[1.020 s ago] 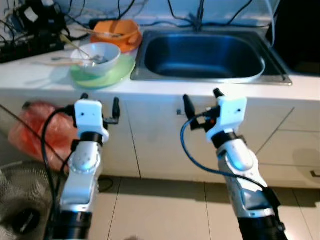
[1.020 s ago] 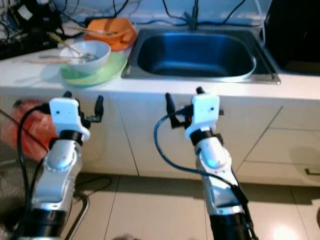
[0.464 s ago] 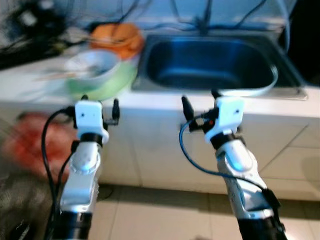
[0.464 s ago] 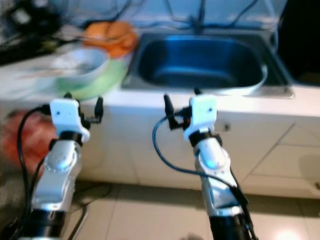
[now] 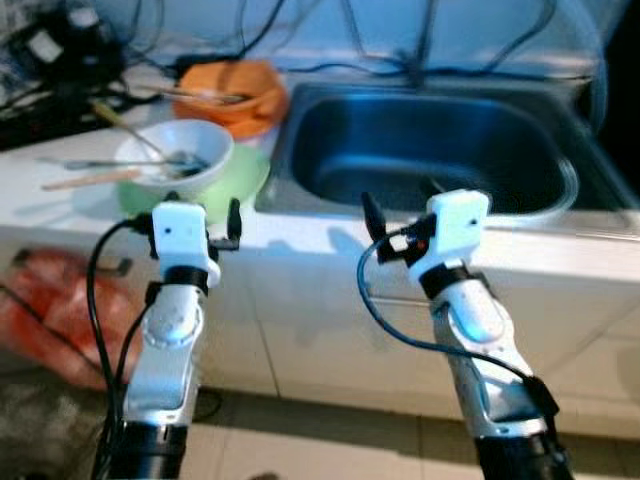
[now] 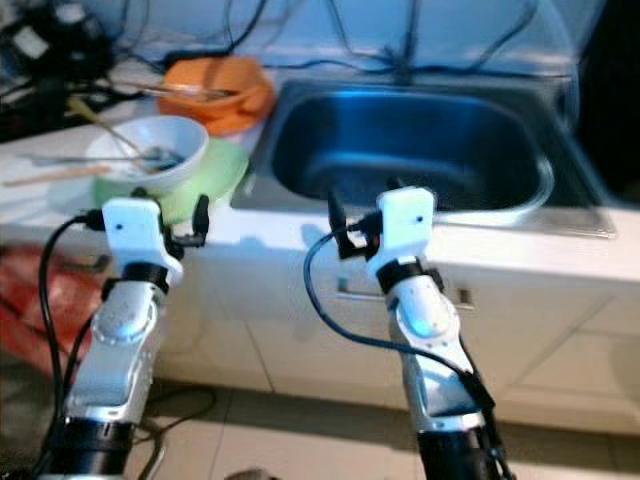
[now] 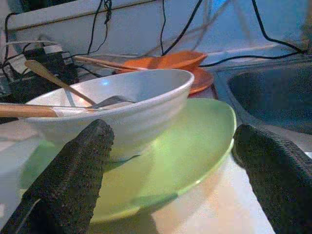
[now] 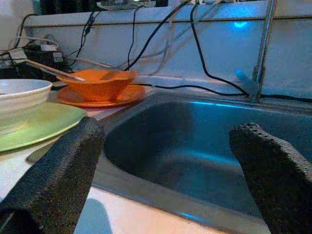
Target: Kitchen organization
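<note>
A white bowl [image 5: 175, 158] holding a spoon and chopsticks sits on a green plate [image 5: 235, 180] on the white counter, left of the steel sink [image 5: 430, 150]. Behind them stands an orange bowl [image 5: 232, 82] on an orange plate. My left gripper [image 5: 196, 212] hovers open at the counter's front edge, just short of the green plate [image 7: 190, 151] and white bowl [image 7: 122, 105]. My right gripper [image 5: 398, 205] is open at the sink's front rim, facing the basin [image 8: 195, 151].
Black cables and power strips [image 5: 60, 60] crowd the counter's back left. A red bag [image 5: 50, 310] hangs against the cabinet front at the left, below the counter. White cabinet doors [image 5: 300, 320] stand under the counter.
The view has closed in on the counter and sink. Both grippers have moved forward to the counter's edge, still open.
</note>
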Tool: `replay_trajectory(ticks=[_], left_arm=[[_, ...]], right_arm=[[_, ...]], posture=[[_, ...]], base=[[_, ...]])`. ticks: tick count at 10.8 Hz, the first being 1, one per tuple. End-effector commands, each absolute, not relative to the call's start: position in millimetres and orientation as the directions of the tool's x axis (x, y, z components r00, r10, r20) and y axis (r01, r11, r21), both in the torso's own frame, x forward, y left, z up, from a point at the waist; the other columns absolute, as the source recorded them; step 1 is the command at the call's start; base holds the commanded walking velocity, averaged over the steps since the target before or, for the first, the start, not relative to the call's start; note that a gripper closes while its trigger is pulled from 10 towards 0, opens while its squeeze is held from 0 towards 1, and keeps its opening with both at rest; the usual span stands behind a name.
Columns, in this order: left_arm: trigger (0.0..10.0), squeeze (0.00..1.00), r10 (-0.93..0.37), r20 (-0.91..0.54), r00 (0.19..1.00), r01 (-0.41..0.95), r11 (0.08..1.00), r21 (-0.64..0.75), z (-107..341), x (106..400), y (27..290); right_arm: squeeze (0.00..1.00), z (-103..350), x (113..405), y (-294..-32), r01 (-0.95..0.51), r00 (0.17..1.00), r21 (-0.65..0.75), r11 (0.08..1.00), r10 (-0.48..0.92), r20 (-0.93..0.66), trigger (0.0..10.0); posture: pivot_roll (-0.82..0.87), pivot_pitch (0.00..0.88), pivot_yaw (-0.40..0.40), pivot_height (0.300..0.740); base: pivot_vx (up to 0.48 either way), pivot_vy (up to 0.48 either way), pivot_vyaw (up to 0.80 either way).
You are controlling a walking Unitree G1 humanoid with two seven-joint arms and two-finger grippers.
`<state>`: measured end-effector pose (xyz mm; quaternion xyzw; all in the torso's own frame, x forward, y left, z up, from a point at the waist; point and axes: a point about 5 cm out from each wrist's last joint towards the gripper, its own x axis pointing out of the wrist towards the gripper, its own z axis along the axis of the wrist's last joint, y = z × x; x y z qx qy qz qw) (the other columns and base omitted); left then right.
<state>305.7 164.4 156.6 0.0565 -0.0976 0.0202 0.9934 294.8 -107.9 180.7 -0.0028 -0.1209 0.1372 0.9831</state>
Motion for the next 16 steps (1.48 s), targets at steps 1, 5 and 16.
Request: replay_trajectory(ticks=[1, 5, 16], left_arm=[[10.0, 0.00, 0.010, 0.189, 0.982, -0.033, 0.992, 0.118, 156, 305, 159], [10.0, 0.00, 0.015, 0.182, 0.983, -0.036, 0.993, 0.110, 155, 307, 160], [10.0, 0.00, -0.075, 0.243, 0.967, 0.060, 0.996, 0.066, 165, 320, 140]], right_arm=[[0.00, 180, 295, -112, -0.257, 0.937, -0.032, 0.966, 0.257, 0.235, 10.0], [0.00, 180, 295, -111, -0.259, 0.936, -0.034, 0.965, 0.259, 0.237, 10.0], [0.00, 184, 302, -110, -0.269, 0.932, -0.025, 0.963, 0.267, 0.247, 10.0]], posture=[[-0.01, 0.078, 0.044, 0.740], [-0.01, 0.077, 0.046, 0.740], [-0.01, 0.040, 0.039, 0.740]], base=[[0.000, 0.000, 0.00], [0.000, -0.350, 0.00], [0.000, -0.060, -0.26]])
